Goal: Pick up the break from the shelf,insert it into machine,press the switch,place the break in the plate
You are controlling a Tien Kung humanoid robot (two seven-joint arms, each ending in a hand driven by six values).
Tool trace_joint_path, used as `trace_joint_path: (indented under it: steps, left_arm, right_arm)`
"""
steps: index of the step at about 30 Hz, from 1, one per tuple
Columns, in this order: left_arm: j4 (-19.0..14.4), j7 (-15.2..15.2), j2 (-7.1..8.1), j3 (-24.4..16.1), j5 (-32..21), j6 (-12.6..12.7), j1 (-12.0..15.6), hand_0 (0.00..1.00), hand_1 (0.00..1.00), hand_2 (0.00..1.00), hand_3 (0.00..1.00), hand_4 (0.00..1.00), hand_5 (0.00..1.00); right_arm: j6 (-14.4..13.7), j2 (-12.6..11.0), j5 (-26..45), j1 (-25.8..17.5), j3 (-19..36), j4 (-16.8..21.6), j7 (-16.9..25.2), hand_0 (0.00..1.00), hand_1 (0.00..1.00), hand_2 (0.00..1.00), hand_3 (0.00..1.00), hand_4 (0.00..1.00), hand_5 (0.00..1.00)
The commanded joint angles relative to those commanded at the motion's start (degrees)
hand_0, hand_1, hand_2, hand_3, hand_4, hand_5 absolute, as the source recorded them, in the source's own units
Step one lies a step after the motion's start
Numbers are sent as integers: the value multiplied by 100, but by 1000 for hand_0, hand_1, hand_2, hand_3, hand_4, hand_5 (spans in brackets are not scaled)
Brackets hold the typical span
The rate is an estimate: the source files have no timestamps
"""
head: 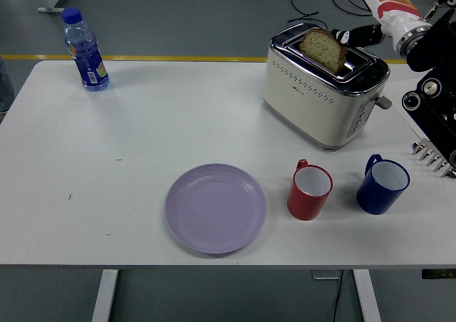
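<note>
A slice of brown bread (324, 48) sits low in a slot of the cream and chrome toaster (313, 94) at the back right of the table, with only its top showing. My right hand (358, 33) is just right of the bread, above the toaster's far end, and does not touch it. Its dark fingers are relaxed and hold nothing. The toaster's lever (385, 102) sticks out at its right end. An empty lilac plate (216, 208) lies near the front middle of the table. My left arm is out of view.
A red mug (310, 189) and a blue mug (382, 185) stand in front of the toaster, right of the plate. A water bottle (85, 50) stands at the back left. Cables lie on the floor behind the table.
</note>
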Motion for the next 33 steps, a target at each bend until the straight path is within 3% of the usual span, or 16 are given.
trace_joint_path:
  steps: [4, 5, 8, 11, 12, 16, 17, 33]
  left_arm:
    - [0, 9, -7, -62, 73, -6, 33, 689, 626, 691, 709, 467, 998]
    - [0, 12, -8, -72, 88, -7, 37, 689, 627, 691, 710, 467, 998]
    - [0, 18, -12, -96, 122, -14, 52, 689, 627, 691, 710, 467, 998]
    - [0, 30, -18, -137, 167, -19, 64, 689, 627, 691, 710, 467, 998]
    - [0, 33, -19, -145, 176, -21, 67, 688, 629, 691, 709, 466, 998]
    - [0, 37, -24, -153, 182, -28, 78, 688, 629, 691, 709, 466, 998]
    - [0, 37, -26, -154, 181, -28, 79, 688, 630, 691, 710, 466, 998]
    - [0, 17, -40, -158, 161, -37, 71, 687, 631, 691, 711, 462, 998]
  right_arm:
    - [-759, -365, 548, -424, 335, 473, 96, 818, 762, 890, 911, 611, 222]
    - [-899, -427, 600, -499, 396, 545, 129, 457, 466, 548, 796, 432, 147]
    - [-1237, -638, 761, -766, 596, 752, 243, 457, 466, 548, 796, 432, 147]
    - [-1371, -825, 853, -996, 707, 877, 299, 457, 466, 548, 796, 432, 147]
    - [-1368, -874, 841, -1054, 729, 908, 289, 326, 306, 399, 734, 293, 2]
    - [-1227, -1070, 730, -1358, 807, 1049, 189, 326, 306, 399, 734, 293, 2]
    - [-1181, -1101, 703, -1422, 821, 1076, 177, 233, 205, 309, 686, 417, 2]
    - [-499, -1293, 237, -2376, 1011, 1137, -45, 197, 156, 255, 653, 394, 2]
